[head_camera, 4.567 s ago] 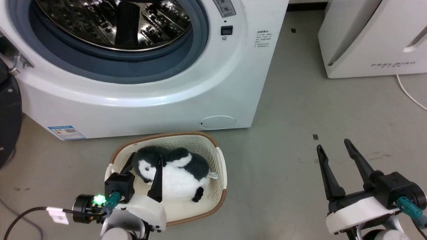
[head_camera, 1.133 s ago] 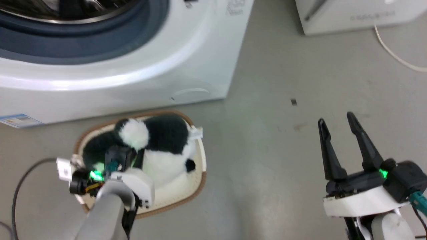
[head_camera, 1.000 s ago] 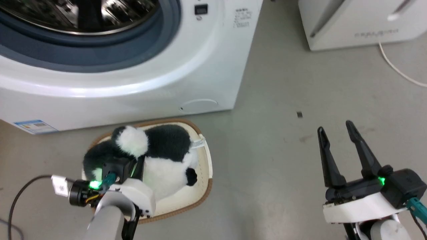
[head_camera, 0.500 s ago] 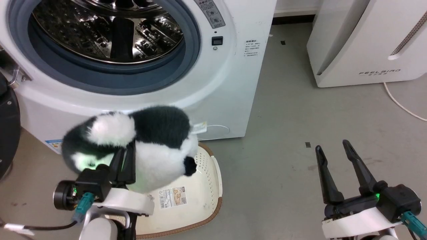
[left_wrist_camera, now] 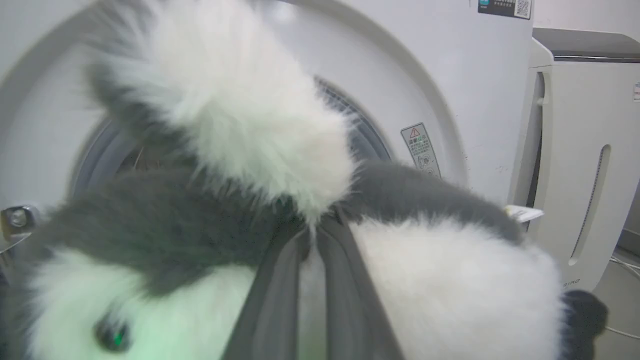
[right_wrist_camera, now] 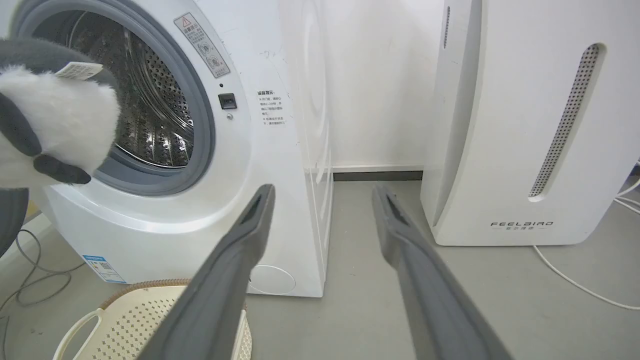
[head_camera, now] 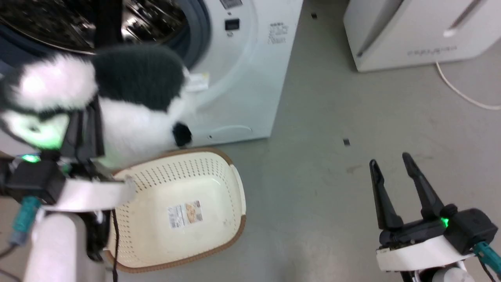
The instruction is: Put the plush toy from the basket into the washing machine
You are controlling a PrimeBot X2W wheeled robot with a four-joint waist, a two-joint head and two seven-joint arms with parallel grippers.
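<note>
Grey floor (head_camera: 332,98) before the washing machine (head_camera: 242,78): plush toy (head_camera: 133,98) held up above the basket (head_camera: 235,196), facing the open drum.
The left gripper (left_wrist_camera: 311,235) pinches narrow into the fur at the toy's middle, so the soft body hangs balanced on either side; the toy sits level with the door opening, apparently just short of it, though blur hides the gap; the right gripper (head_camera: 389,159) waits spread wide and empty, well out of the path.

long dark fingers (head_camera: 380,199), white wrist shells (head_camera: 415,254), teal plugs (head_camera: 484,250), green lights (head_camera: 444,222), pale forearm (head_camera: 54,250)
</note>
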